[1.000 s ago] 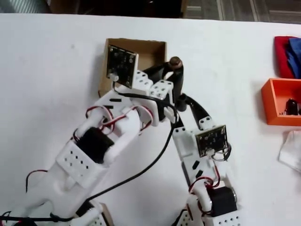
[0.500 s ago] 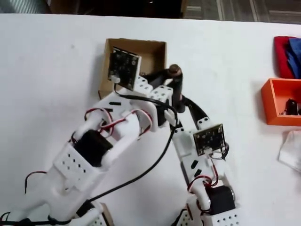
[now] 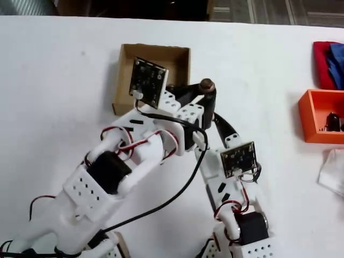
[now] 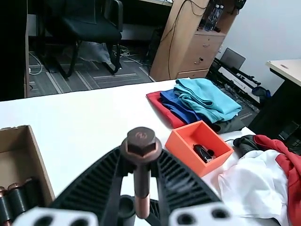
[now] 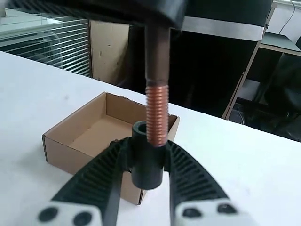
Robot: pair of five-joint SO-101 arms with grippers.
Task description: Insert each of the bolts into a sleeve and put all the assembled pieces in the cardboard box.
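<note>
A copper-coloured bolt (image 4: 141,183) stands upright with its hex head up, and my left gripper (image 4: 141,157) is shut on its shank just below the head. In the high view the bolt head (image 3: 207,85) sits just right of the cardboard box (image 3: 156,54). My right gripper (image 5: 148,150) is shut on a black sleeve (image 5: 146,172) held upright below it. The bolt's threaded end (image 5: 156,113) overlaps the sleeve's top rim; I cannot tell whether the tip is inside the bore. Dark assembled pieces (image 4: 14,200) lie in the box (image 4: 21,155).
An orange bin (image 3: 322,115) holding a dark part stands at the right edge, with folded red and blue cloth (image 3: 329,64) behind it and a white cloth (image 3: 334,172) in front. Both arms crowd the table's middle, just near and right of the box (image 5: 61,141).
The left arm has carried the bolt a little to the right and nearer, away from the box's right corner. The right arm has shifted slightly, keeping the sleeve under the bolt.
</note>
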